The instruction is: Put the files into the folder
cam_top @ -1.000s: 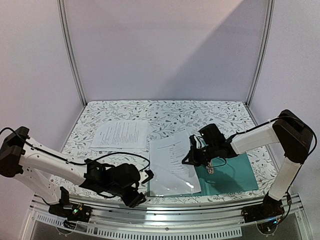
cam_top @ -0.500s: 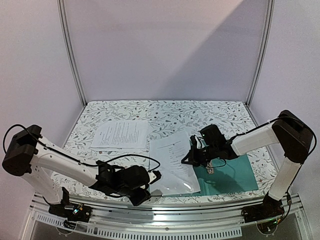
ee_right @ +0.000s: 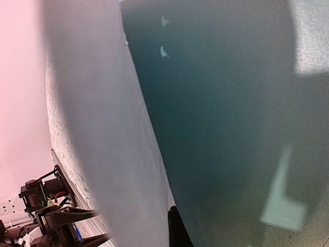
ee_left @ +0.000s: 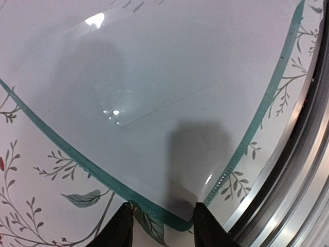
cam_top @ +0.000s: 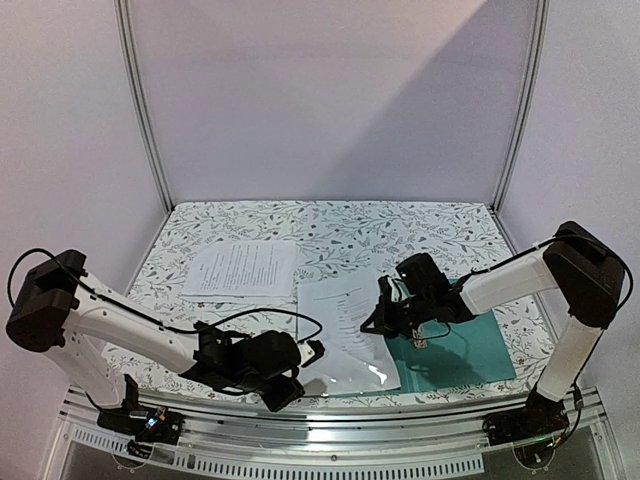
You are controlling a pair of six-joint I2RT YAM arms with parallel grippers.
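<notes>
Two files (cam_top: 240, 268): one far-left on worktop (cam_top: 330, 225), one sheet (cam_top: 345, 320) over the folder's left half, apparently the seating step. Left fingers (ee_left: 163, 226) partly open astride folder's near corner; right fingers shut. Next likely needs thin-edge pinch.

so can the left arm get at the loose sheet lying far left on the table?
Probably yes: the sheet lies flat and uncovered on that arm's side, and the left gripper looks partly open.

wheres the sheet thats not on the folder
Top view: the sheet lies flat on the left side of the table, beyond the left hand and left of the folder.
</notes>
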